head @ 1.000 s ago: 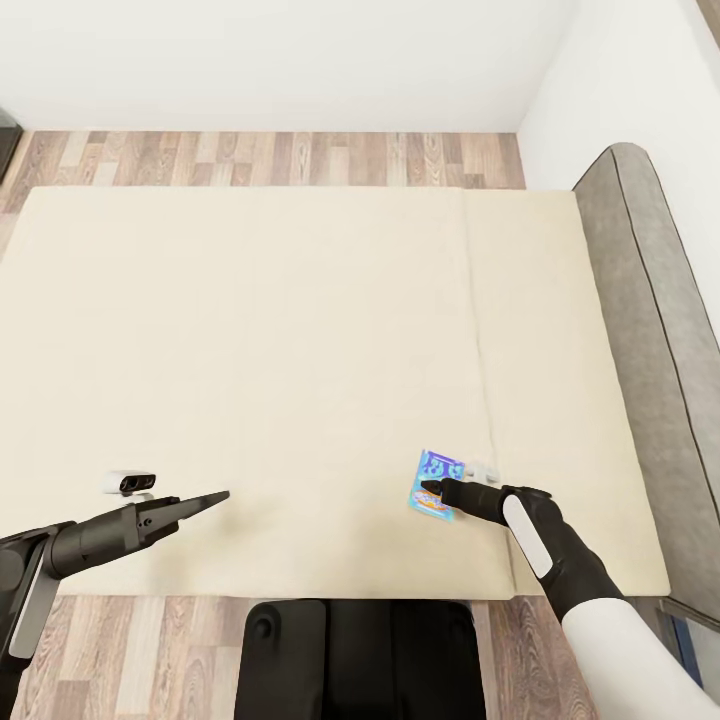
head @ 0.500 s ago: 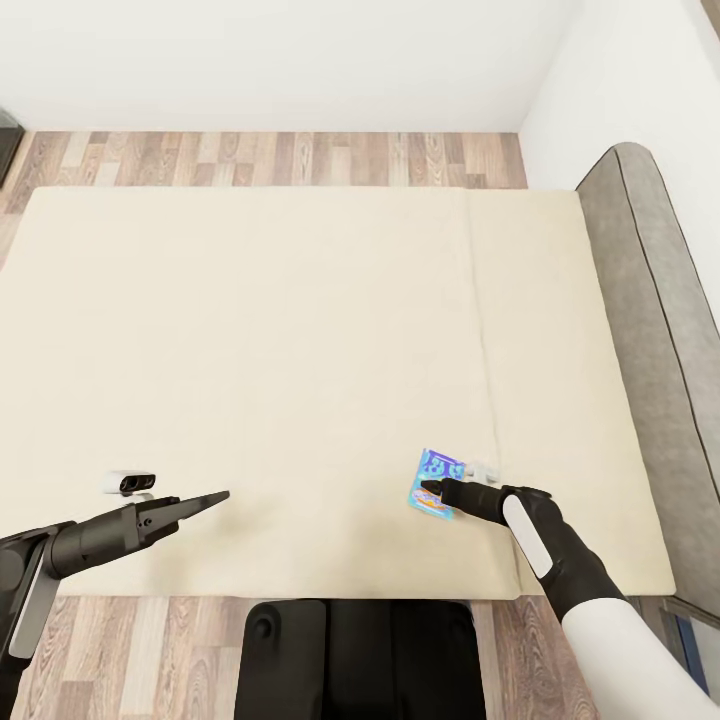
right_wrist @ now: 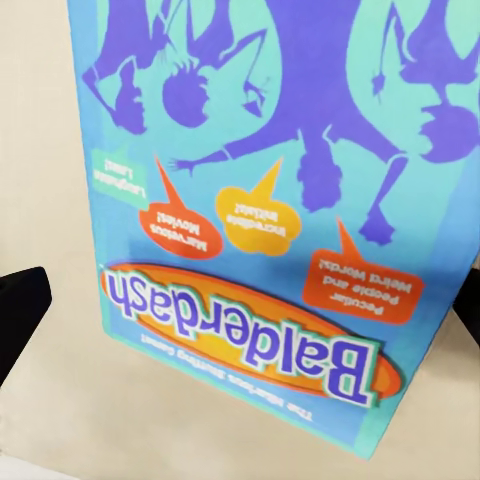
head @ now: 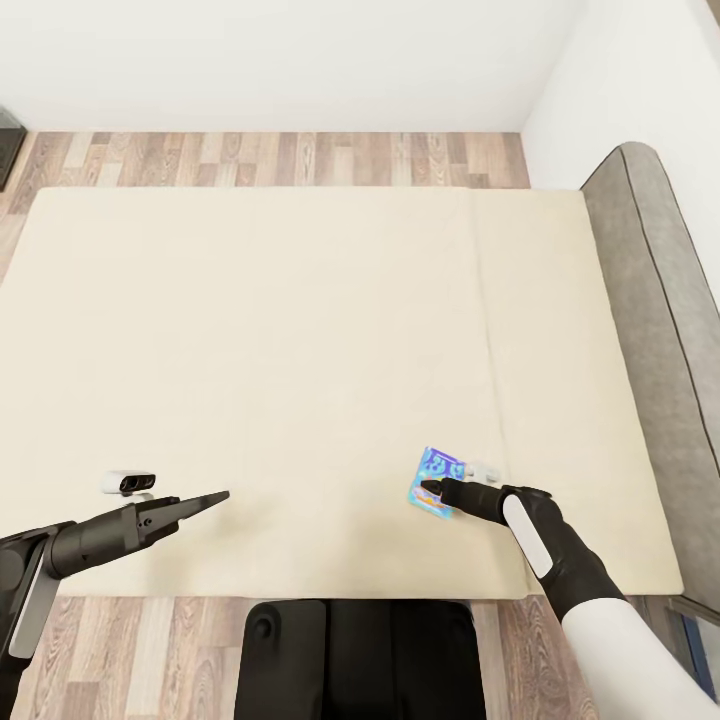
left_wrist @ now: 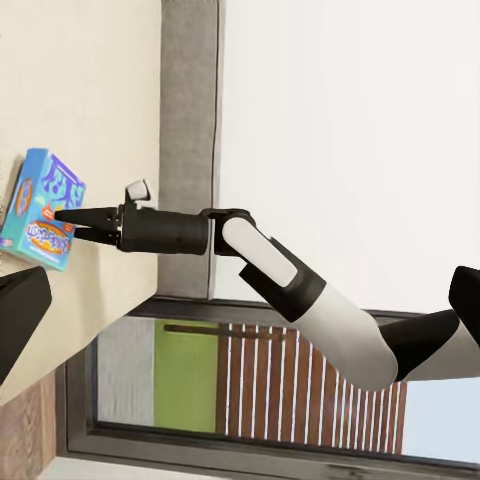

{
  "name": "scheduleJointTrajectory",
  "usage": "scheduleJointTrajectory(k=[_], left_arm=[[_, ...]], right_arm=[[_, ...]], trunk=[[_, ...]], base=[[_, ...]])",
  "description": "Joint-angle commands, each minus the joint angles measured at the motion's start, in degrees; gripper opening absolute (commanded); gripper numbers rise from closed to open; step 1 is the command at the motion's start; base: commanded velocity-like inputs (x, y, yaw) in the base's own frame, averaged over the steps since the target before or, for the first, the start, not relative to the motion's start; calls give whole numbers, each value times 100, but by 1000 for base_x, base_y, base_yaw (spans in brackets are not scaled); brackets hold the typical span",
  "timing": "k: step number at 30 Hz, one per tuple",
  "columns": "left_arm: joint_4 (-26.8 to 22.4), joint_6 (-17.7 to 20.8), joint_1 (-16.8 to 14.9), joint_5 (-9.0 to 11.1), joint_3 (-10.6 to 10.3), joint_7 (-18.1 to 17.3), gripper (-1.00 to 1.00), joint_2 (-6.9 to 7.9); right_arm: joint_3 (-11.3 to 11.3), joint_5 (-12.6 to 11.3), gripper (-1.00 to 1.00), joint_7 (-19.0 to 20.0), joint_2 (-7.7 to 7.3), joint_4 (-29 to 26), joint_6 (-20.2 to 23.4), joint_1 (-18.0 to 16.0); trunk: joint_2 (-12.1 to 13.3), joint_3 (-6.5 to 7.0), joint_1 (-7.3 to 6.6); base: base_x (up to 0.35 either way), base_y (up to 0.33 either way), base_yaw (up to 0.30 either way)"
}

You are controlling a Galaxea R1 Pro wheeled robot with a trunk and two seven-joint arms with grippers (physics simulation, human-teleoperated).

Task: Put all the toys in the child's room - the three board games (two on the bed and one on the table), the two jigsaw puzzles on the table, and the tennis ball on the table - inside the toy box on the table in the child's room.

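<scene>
Board game [head: 438, 480]: flat on bed [head: 260, 380], under my right gripper [head: 428, 489] tips
Long axis: roughly along my reach
Right jaws: apparently straddling the box
Left gripper [head: 215, 497]: open

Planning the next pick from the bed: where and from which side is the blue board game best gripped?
Grip the blue board game across its thin edges at the near end. It lies flat on the bed, so a face grip looks impractical. The right pincer already hovers at that end, so come from above on the robot's side.
</scene>
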Motion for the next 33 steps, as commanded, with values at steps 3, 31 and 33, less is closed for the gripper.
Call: scheduleJointTrajectory(k=[3, 31, 33], left_arm=[[0, 61, -2, -4, -1, -23, 100, 1], [1, 61, -2, -4, -9, -23, 100, -8], [0, 61, -2, -4, -8, -23, 100, -8]], right_arm=[[7, 12, 100, 15, -5, -6, 21, -1], [-70, 12, 100, -66, -21, 28, 54, -108], [-71, 12, 100, -92, -26, 34, 55, -171]], trunk=[[-9, -6, 3], [-9, -6, 3], [-9, -6, 3]], base=[[0, 75, 0], [0, 4, 0], [0, 0, 0]])
